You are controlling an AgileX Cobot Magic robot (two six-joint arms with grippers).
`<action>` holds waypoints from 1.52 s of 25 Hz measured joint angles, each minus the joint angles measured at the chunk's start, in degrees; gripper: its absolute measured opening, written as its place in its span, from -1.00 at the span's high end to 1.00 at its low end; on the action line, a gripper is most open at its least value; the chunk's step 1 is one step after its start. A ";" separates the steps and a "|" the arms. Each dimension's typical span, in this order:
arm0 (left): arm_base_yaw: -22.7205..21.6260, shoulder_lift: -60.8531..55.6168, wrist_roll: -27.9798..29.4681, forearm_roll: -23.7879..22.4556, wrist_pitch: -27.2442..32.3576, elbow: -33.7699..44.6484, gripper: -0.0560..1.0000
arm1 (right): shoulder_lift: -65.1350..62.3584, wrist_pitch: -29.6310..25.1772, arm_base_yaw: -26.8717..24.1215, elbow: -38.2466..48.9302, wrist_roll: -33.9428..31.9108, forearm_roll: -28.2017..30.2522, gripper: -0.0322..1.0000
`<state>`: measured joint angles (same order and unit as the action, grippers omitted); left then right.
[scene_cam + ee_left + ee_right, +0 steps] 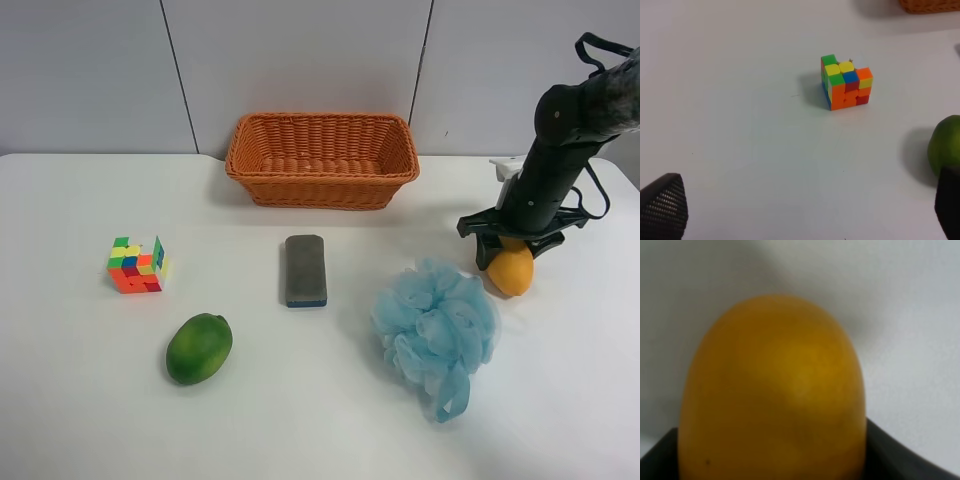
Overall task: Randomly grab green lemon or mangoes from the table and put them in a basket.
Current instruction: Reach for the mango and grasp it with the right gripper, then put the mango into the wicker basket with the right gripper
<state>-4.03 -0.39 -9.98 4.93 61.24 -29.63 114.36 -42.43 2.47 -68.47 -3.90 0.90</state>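
Observation:
A yellow-orange mango (512, 270) sits at the right of the white table (90, 420). My right gripper (511, 252) stands over it from above with its fingers against the mango's sides. In the right wrist view the mango (772, 390) fills the picture, with dark fingers (900, 455) touching it. A green lemon (199, 348) lies at the front left and also shows in the left wrist view (946, 150). My left gripper (810, 210) is open and empty above the table. The orange wicker basket (320, 119) stands empty at the back centre.
A blue bath pouf (437, 330) lies just beside the mango. A grey eraser block (305, 270) lies mid-table. A colourful puzzle cube (137, 265) sits at the left and shows in the left wrist view (846, 82). A wall runs behind the basket.

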 joint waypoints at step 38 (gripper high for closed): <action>0.00 0.00 0.00 0.00 0.00 0.00 -0.99 | -6.37 -27.52 10.57 -38.50 3.90 -4.32 -0.22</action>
<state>-4.03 -0.39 -9.98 4.93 61.24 -29.63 107.99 -69.95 13.04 -106.97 0.00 -3.42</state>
